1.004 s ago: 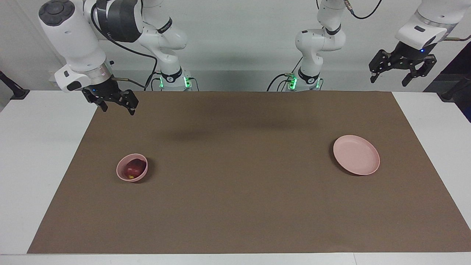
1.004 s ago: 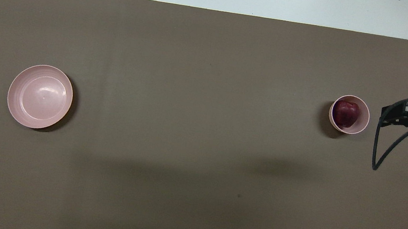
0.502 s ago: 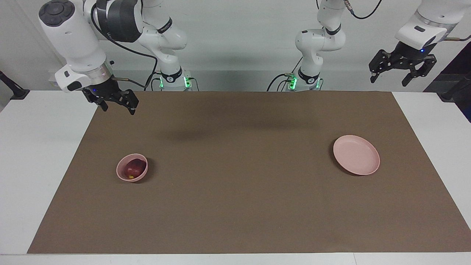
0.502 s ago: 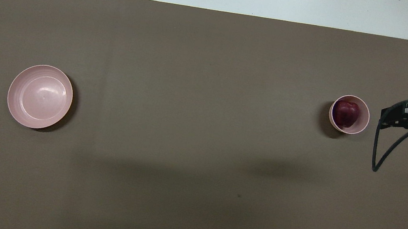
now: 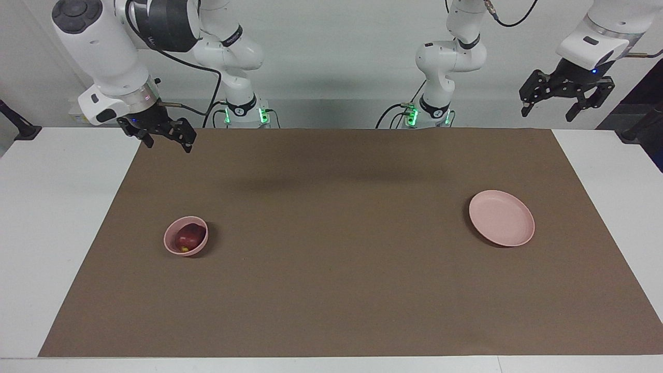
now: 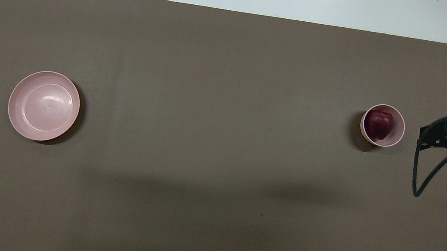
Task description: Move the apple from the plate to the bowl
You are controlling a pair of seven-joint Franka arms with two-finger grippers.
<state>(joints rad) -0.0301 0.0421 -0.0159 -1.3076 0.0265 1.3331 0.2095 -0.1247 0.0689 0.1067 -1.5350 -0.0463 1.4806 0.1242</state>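
Finding: the apple point(image 5: 189, 238) lies inside the bowl point(image 5: 185, 236), toward my right arm's end of the tabletop point(image 5: 331, 290). The plate point(image 5: 501, 217) sits bare toward my left arm's end, well apart from the bowl. In my judgement the transfer is complete and the step in hand is clearing away; the next move calls for nothing beyond parking both arms clear of the bowl without disturbing it.

My right gripper point(image 5: 164, 139) hangs in the air over the mat's edge at its own end, jaws spread wide and holding nothing. The apple is well apart from it, down in the bowl.

My left gripper point(image 5: 564, 101) waits raised above its end of the tabletop, jaws wide and empty, well apart from the plate.
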